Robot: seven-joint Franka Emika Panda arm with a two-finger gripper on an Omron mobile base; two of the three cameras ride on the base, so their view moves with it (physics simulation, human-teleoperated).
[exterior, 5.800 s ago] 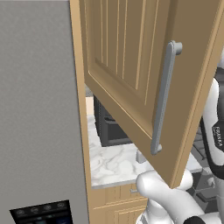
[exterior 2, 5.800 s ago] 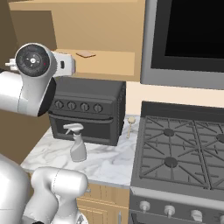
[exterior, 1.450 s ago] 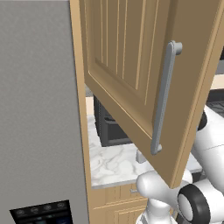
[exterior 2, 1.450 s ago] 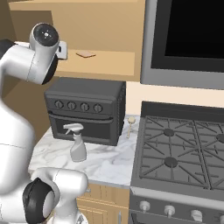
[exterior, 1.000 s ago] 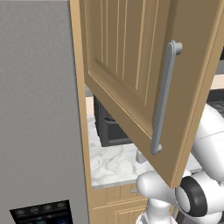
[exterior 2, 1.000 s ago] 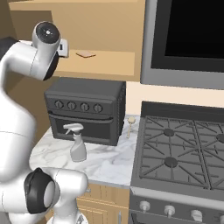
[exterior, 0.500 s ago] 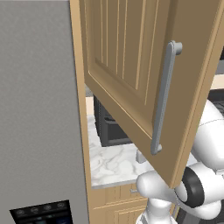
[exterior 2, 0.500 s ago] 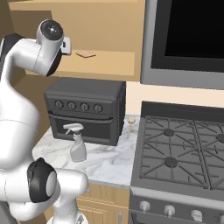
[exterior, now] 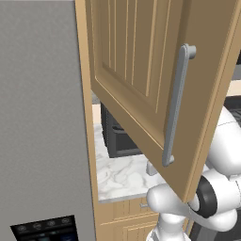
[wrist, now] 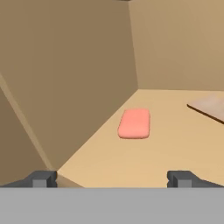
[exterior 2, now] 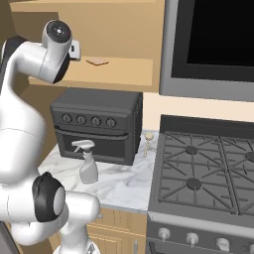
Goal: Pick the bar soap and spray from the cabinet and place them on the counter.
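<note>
Where the hand view looks along the cabinet shelf (wrist: 175,131), we see the bar soap (wrist: 134,123), a pink rounded block, lying flat near the left inner wall, its long axis running away from the camera toward the back corner. We find the gripper (wrist: 111,178) well short of the soap, its two dark finger tips (wrist: 43,178) spread as wide as they go, holding nothing and touching nothing. A thin tan board (wrist: 209,107) lies flat on the same shelf to the right of the soap, apart from it. From the right base view, the spray (exterior 2: 88,161) stands upright on the white marble counter (exterior 2: 124,186), just in front of the dark toaster oven (exterior 2: 99,124), its trigger head pointing left. The cabinet door (exterior: 155,80) stands swung open in the left base view.
</note>
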